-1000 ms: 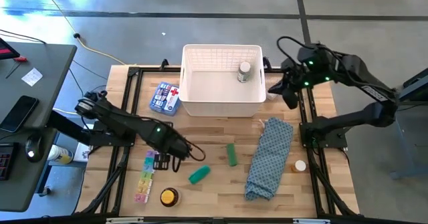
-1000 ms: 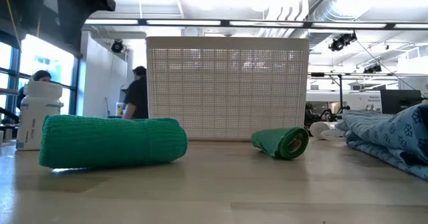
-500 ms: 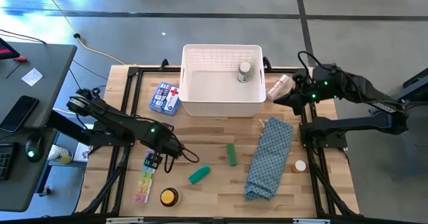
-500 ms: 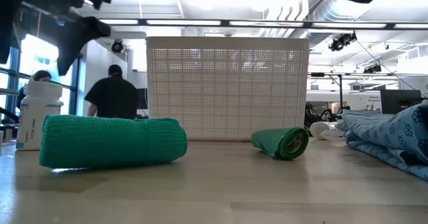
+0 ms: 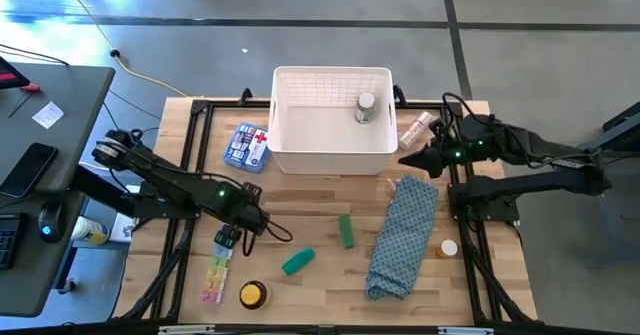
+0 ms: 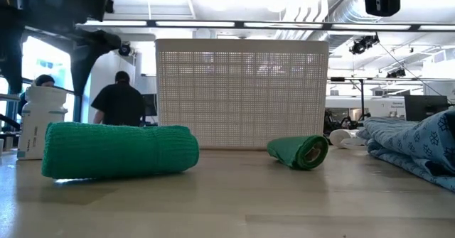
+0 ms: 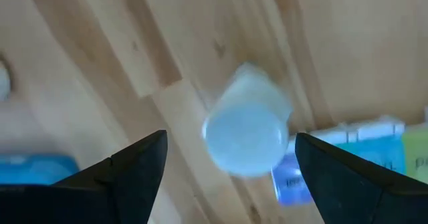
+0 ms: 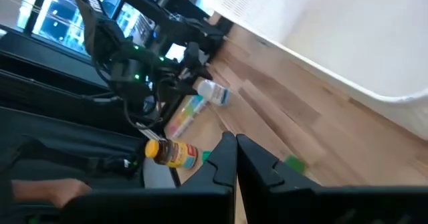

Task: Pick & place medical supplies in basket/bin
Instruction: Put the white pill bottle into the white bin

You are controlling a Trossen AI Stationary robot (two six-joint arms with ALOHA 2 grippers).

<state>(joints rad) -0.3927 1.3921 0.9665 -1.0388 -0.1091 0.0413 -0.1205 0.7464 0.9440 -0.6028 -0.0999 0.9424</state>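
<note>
Since the earlier frame: right gripper came down a little and towards the front, still well above the table, by the front right corner of the white lattice basket, pinkish tube now lying free on the frame near the basket's right wall. Left gripper drawn slightly back toward the table's left, now poised over a white-capped bottle standing just beside the upper end of the rainbow pill organiser strip.

In the left wrist view, fingers spread wide on either side of the bottle's cap, not touching it. In the right wrist view, the right fingers pressed together, nothing between them.

Inside the basket, one white-capped bottle upright near the far right corner. Blue-white red-cross pack flat on the table, touching or just beside the basket's left wall. Two green tubes on the wood in front of the basket: one near the middle, the other nearer the front edge. Brown bottle with a yellow cap at the front, beside the organiser's lower end. Blue patterned cloth stretched along the right side, with a small orange bottle just to its right.
</note>
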